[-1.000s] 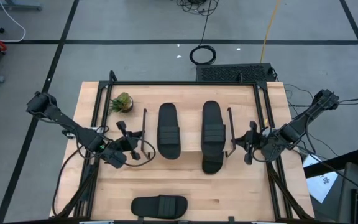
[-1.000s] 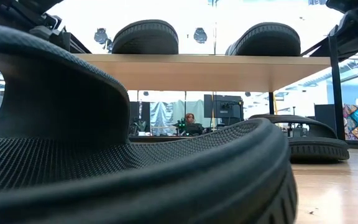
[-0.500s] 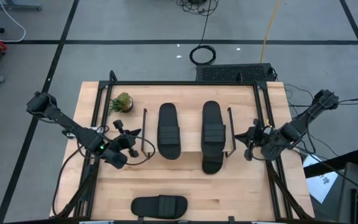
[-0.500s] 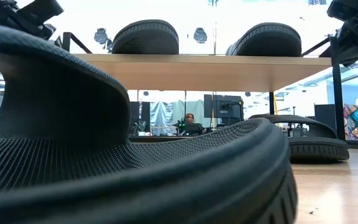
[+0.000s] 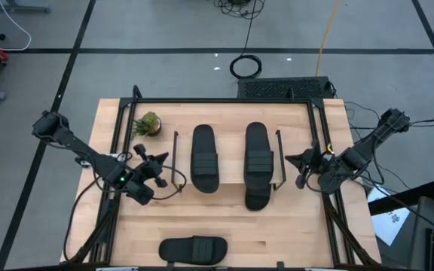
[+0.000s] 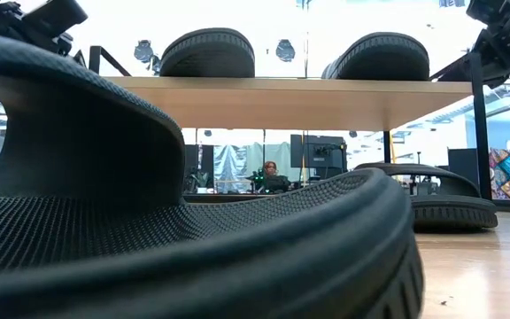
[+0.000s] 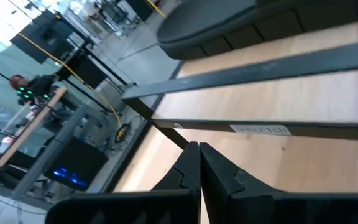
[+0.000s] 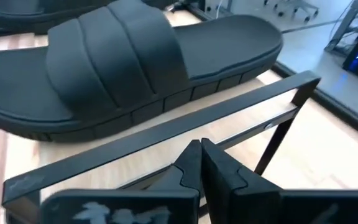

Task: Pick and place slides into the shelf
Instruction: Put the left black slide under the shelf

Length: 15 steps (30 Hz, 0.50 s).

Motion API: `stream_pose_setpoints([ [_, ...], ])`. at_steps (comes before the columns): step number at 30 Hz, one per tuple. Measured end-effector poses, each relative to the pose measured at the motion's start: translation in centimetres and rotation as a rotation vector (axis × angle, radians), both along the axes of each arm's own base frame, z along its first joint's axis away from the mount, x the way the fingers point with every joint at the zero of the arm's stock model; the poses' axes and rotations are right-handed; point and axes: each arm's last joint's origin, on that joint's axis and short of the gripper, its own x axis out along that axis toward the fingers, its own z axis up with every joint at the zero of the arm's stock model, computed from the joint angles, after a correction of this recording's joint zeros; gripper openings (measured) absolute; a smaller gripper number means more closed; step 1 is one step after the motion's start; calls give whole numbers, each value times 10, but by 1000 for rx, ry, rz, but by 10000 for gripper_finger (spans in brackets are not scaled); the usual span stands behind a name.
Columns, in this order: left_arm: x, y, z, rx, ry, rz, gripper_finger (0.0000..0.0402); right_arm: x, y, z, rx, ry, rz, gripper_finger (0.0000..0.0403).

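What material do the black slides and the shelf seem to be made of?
The slides look like matte moulded foam or rubber: one seamless piece with ribbed strap and grooved sole edge. The shelf looks like pale wood boards, grain faint, with thin black metal side frames, probably painted.

A grey floor [image 5: 164, 30] crossed by dark lines surrounds the light wooden tabletop [image 5: 277, 233]. A coiled black cable [image 5: 246, 67] and a yellow cord [image 5: 328, 30] lie on the floor beyond it. A small green potted plant [image 5: 148, 123] stands near one far corner. In the low view, bright light fills the room behind, where a person [image 6: 271, 175] sits at a desk among monitors.
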Motion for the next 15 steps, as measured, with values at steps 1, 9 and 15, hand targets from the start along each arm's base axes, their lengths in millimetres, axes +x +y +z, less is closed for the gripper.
stream_pose_setpoints([
  [1, 0, 0, 0, 9, -7, 4, 0, 0, 0, 0, -11, -3, -5, 0],
  [9, -2, 2, 2, 66, -48, 48, 0, 0, -3, 4, -207, -17, -59, 0],
  [15, -8, 6, 0, 113, -43, 83, 0, 5, 0, 16, -390, -28, -40, 0],
])
